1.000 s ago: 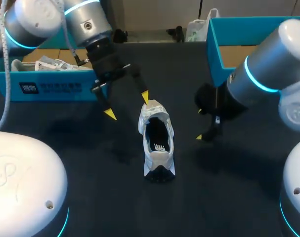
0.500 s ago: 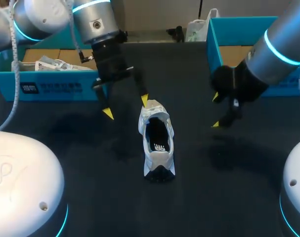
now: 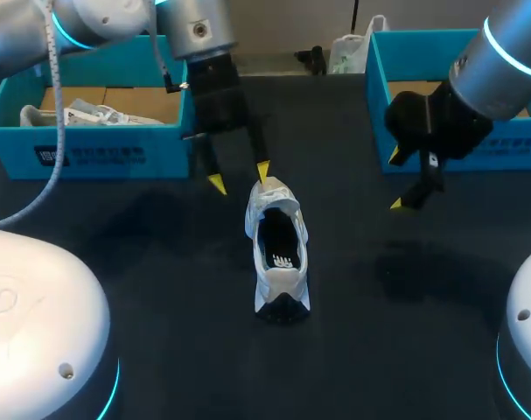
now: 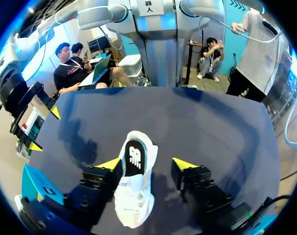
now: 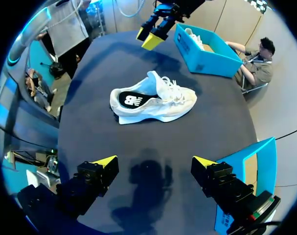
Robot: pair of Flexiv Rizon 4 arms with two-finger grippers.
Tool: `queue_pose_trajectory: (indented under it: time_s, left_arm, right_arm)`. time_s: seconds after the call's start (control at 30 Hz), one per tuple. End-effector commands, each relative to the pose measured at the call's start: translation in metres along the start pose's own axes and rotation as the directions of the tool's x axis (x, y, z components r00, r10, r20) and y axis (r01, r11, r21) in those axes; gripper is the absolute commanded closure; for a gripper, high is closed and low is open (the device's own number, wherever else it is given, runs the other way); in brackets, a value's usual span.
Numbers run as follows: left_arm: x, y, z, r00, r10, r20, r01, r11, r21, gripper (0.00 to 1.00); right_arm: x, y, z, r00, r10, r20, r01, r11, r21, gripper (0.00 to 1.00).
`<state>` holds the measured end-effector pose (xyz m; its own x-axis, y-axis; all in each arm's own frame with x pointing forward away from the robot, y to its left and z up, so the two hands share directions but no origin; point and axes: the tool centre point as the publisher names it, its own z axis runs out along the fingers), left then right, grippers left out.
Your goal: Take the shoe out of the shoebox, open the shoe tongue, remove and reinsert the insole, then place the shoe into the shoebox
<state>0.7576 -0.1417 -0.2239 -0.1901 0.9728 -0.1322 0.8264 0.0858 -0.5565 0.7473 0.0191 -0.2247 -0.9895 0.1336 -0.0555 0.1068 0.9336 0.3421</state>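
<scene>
- On the dark table (image 3: pixel 160 262), a white sneaker stands out of its box, with both arms held over the surface.
- The left shoebox (image 3: pixel 90 153), blue and open, sits at the far left edge. A second white shoe (image 3: pixel 99 115) lies inside it on pale paper.
- The right shoebox (image 3: pixel 379 79), also blue and open, sits at the far right edge, and brown card shows inside it.
- My left arm comes in from the far left corner and reaches toward the middle of the table. My right arm comes in from the right, in front of the right shoebox.
- The sneaker (image 3: pixel 277 245) rests upright on its sole near the table's middle, well apart from both boxes. Its toe points away from me and its heel is toward me.
- The left gripper (image 3: pixel 240 178) hangs over the toe end with its fingers partly open and closing. In the left wrist view the laced front of the sneaker (image 4: pixel 133 196) lies between the two yellow tips. It is not clamped, and I cannot tell whether either tip touches it.
- The right gripper (image 3: pixel 395 179) is released too, with its fingers wide apart and nothing between them. It is well to the right of the sneaker.
- The insole (image 3: pixel 282 255), dark with a white mark, lies inside the shoe's open mouth.
</scene>
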Motion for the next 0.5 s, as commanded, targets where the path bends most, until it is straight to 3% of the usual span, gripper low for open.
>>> queue_pose_trajectory:
  time_s: [0.03, 0.13, 0.5]
  left_arm:
    - [-0.013, -0.002, -0.003, 0.998, 0.061, -0.035, -0.062, 0.998, -0.025, 1.0]
    - [-0.022, -0.004, 0.0, 0.993, 0.106, -0.05, -0.11, 0.99, -0.087, 1.0]
    - [-0.038, -0.016, 0.042, 0.961, 0.243, -0.134, -0.261, 0.956, -0.138, 1.0]
  right_arm:
    - [0.002, -0.001, 0.001, 1.0, 0.001, 0.004, -0.001, 1.0, 0.0, 0.0]
    - [0.002, -0.001, 0.001, 1.0, 0.001, 0.004, -0.001, 1.0, 0.0, 0.0]
    - [0.002, -0.001, 0.001, 1.0, 0.001, 0.004, -0.001, 1.0, 0.0, 0.0]
